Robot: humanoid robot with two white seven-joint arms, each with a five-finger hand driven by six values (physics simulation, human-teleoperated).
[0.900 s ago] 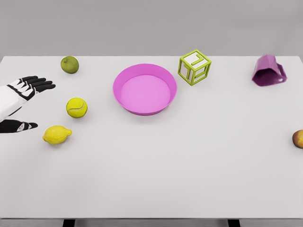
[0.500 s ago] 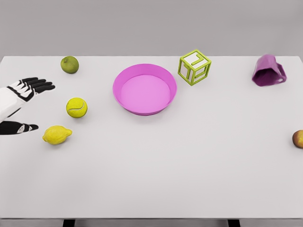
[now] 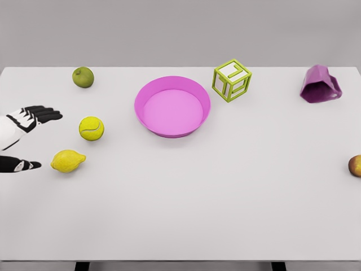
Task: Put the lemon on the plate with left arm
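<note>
Your left hand (image 3: 21, 138): fingers (image 3: 44, 114) spread, holding nothing, thumb tip just short of lemon (image 3: 67, 161). Lemon: yellow, oval, nubbed end, lying on table (image 3: 225, 214) at hand's 3 o'clock, plate's (image 3: 172, 106) 8 o'clock, tennis ball (image 3: 91, 128) just above. Versus earlier frame: hand lower, pulled slightly left; lemon unmoved.

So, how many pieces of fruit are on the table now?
3. The lemon lies at the left, near the left hand. A green lime sits at the far left corner. A brownish fruit is cut off by the right edge; more could lie beyond it.
</note>
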